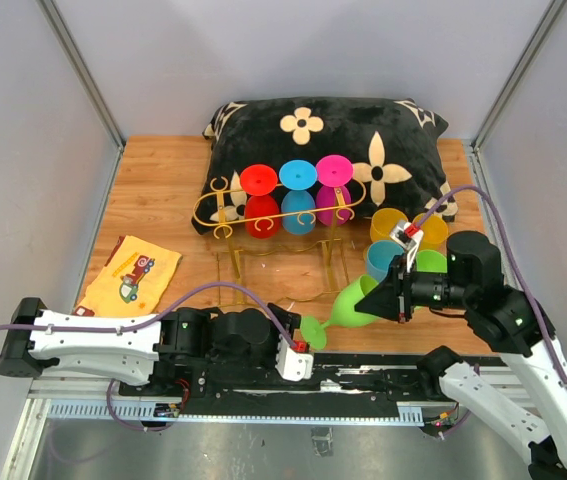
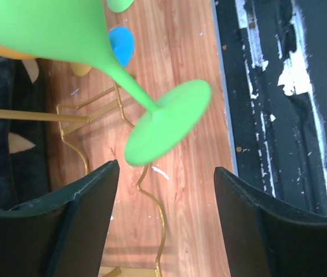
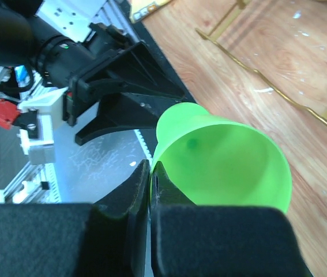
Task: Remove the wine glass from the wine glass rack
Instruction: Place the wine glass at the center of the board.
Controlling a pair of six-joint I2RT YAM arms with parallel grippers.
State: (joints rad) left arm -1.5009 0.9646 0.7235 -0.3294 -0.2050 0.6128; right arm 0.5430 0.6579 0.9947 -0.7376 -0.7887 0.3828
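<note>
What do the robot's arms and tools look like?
The left arm and right arm have white shells with black joints. A purple cable runs along each. The left tool and right tool have black, wedge-shaped fingers.

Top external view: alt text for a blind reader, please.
The right gripper holds a tilted green plastic wine glass by its rim, the open left gripper at its foot. Red, blue and pink glasses hang in the gold wire rack behind.
</note>
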